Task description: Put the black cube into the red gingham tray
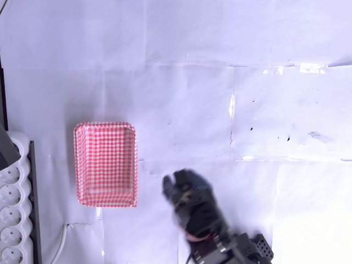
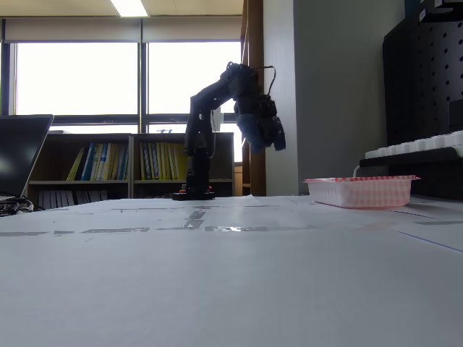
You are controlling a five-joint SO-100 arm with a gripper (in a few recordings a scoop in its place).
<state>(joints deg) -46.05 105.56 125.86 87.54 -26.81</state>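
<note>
The red gingham tray (image 1: 78, 165) lies at the left of the white table in the overhead view, with nothing inside it. In the fixed view the tray (image 2: 359, 191) sits at the right. My gripper (image 1: 177, 184) is motion-blurred, a little right of the tray's lower right corner. It hangs well above the table (image 2: 266, 141), left of the tray. A dark lump at its tips reads as the black cube (image 1: 175, 180), held between shut fingers. Blur hides its edges.
A white power strip (image 1: 12, 209) runs along the left edge, with a cable (image 1: 61, 242) below the tray. The arm's base (image 2: 193, 191) stands at the far side of the table. A laptop (image 2: 18, 155) sits at the left. White paper sheets cover the table.
</note>
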